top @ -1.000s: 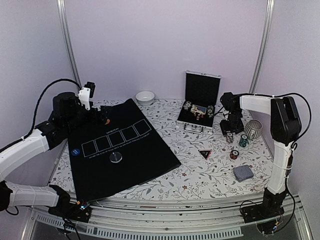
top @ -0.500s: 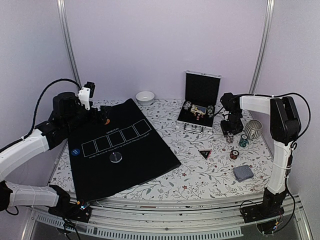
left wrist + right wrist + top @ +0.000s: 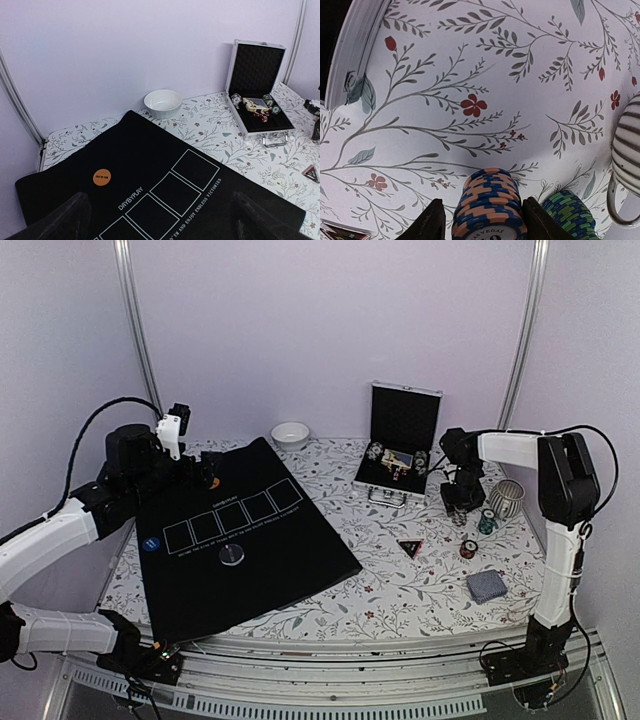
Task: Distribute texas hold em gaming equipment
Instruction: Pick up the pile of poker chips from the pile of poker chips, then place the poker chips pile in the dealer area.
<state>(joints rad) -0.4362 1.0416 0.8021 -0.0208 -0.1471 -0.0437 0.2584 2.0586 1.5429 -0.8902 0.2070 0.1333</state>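
Tbh the round blue-and-orange poker chip stack [image 3: 489,200] straddled by the right gripper [image 3: 487,222] is best lifted straight up, the left gripper [image 3: 160,225] jaws being spread wide.

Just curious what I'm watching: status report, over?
Left gripper open above mat. Right gripper straddling blue-orange chip stack, grip unconfirmed. Green stack close beside.

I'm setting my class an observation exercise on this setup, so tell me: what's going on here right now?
The right fingers are closing on a stack of orange and blue chips, next to a green stack and a striped cup on the flowery table. The left fingers hang open and empty over the black mat. The cards lie near the table's front edge.
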